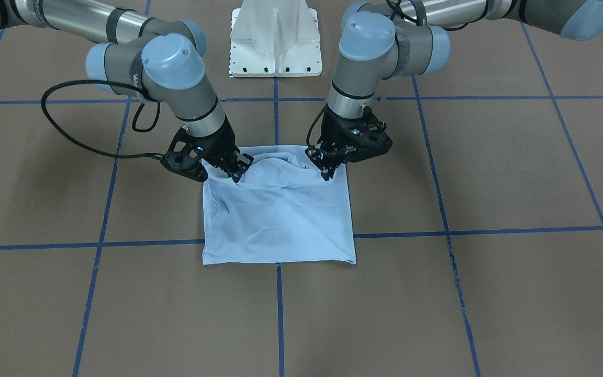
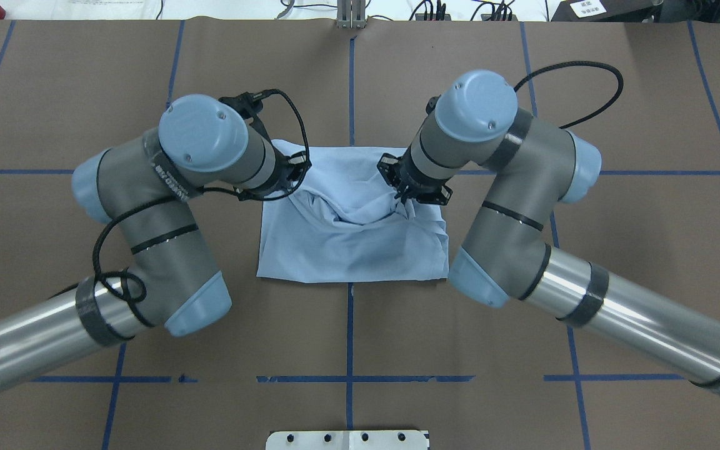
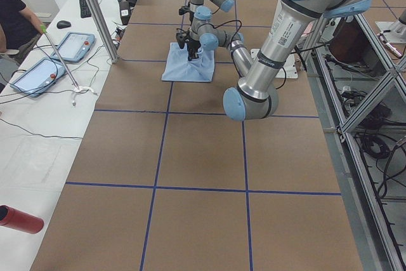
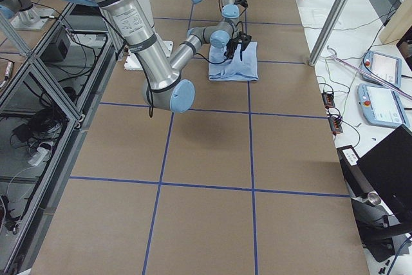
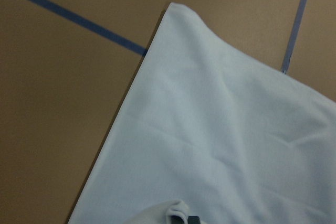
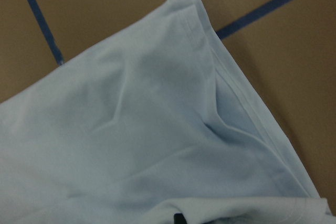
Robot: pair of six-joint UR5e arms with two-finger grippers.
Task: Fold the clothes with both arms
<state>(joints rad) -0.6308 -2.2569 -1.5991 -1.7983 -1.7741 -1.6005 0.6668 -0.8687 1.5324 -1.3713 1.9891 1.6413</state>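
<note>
Shirt (image 1: 280, 220) pinched at 11 o'clock by right gripper (image 1: 236, 168) and at 1 o'clock by left gripper (image 1: 327, 168) in front view, both clamped on it, likely for an even fold.

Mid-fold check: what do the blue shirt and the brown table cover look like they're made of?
T-shirt: thin, soft knit, likely cotton or a blend, matte; it drapes in soft creases and shows a stitched hem. Table cover: brown paper or card sheet, matte, flat; cannot tell which. Its grid lines look like blue tape.
</note>
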